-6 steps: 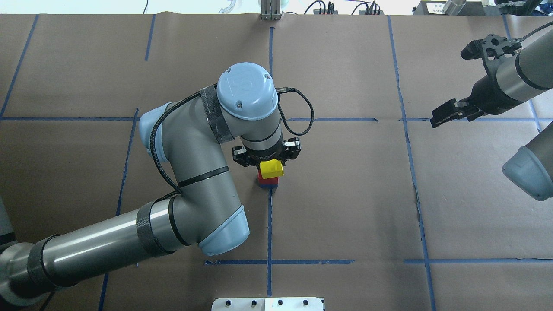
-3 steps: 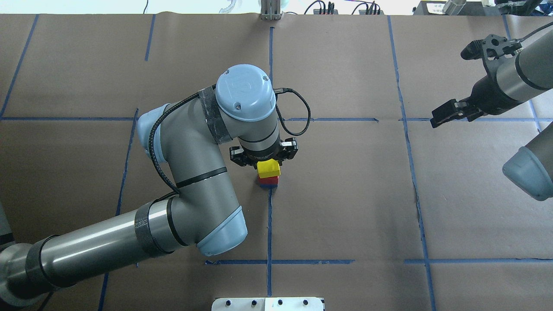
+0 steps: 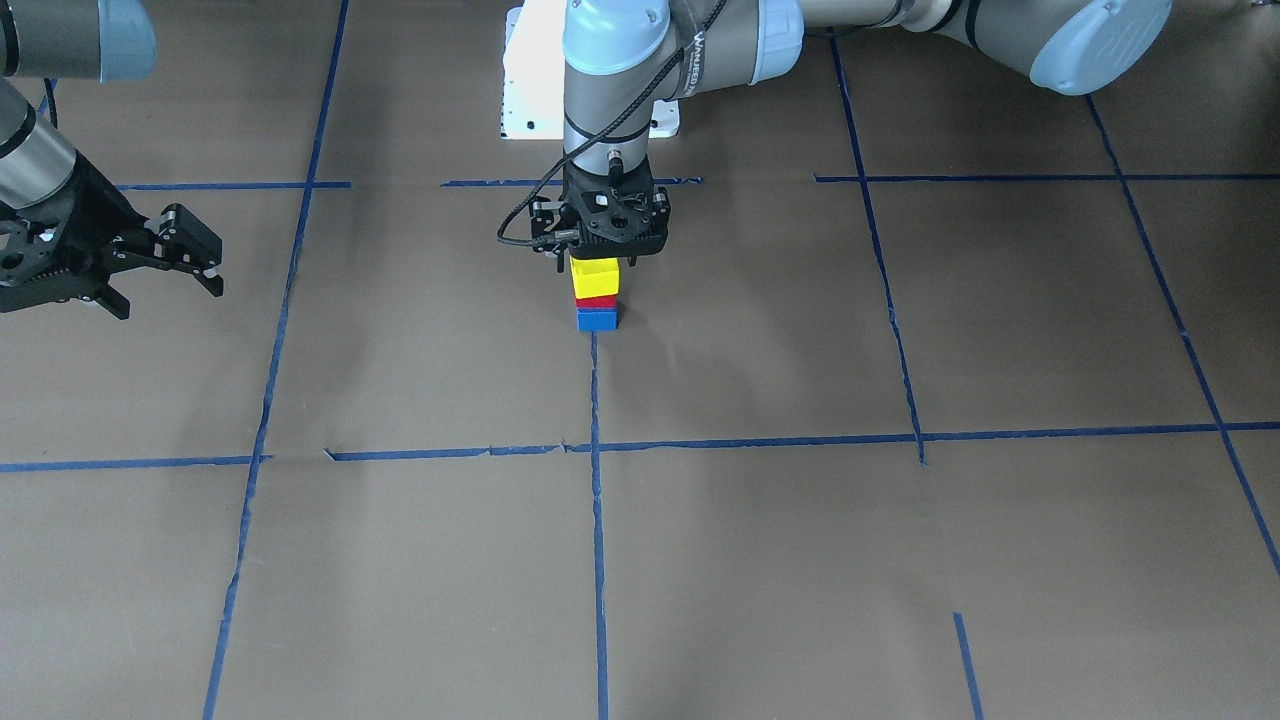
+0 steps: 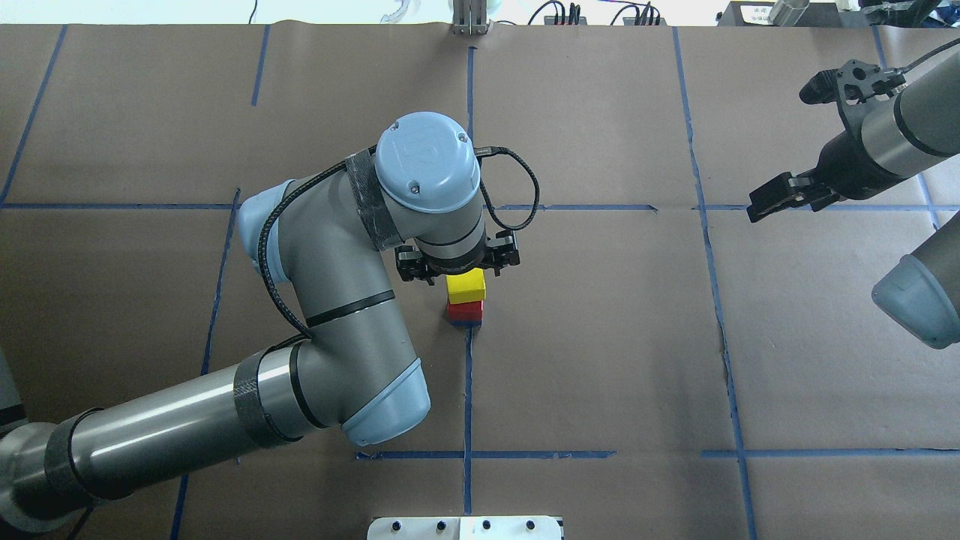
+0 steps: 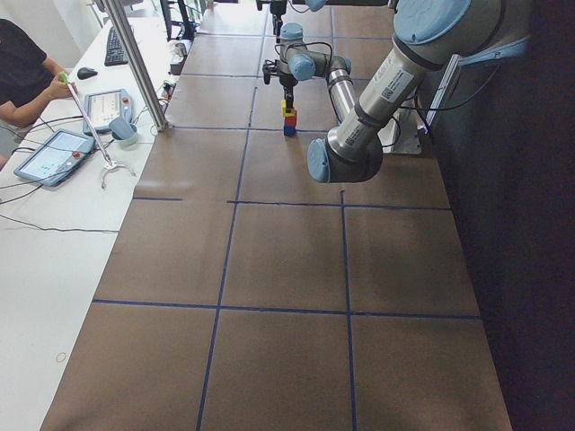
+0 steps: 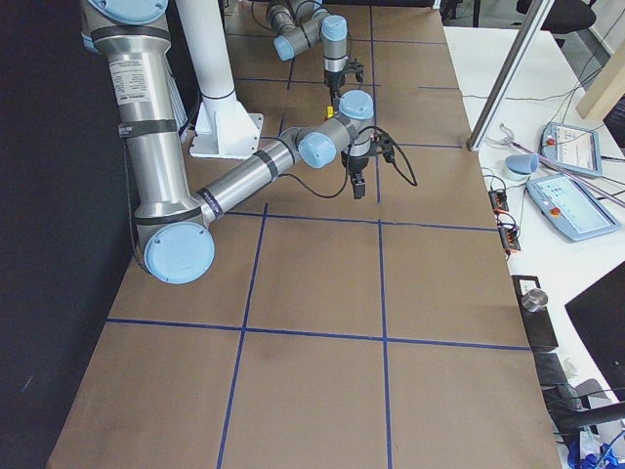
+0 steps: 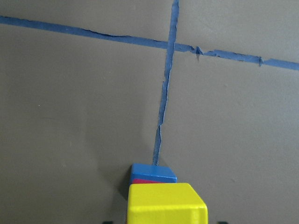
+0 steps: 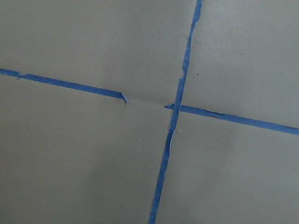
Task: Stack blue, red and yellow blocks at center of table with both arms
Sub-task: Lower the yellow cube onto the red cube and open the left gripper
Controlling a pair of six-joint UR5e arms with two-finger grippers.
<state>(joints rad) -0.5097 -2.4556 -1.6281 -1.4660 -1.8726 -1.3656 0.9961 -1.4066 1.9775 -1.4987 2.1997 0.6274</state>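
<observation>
Black fingers of the left end effector [image 3: 595, 260] are standing just clear of the yellow block [image 3: 595, 280], so it is looking released rather than clenched. That block is sitting on the red block [image 3: 597, 301], which is resting on the blue block [image 3: 597, 320] on the desk [image 3: 800, 350]. Light, rigid and smooth, these blocks are probably sliding easily, so any regrasp is best taking opposite flat sides. Well apart from the blue block, the right end effector [image 3: 168, 297] is hanging splayed.

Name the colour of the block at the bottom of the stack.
The bottom block is blue, clearest in the exterior front-facing view.
</observation>
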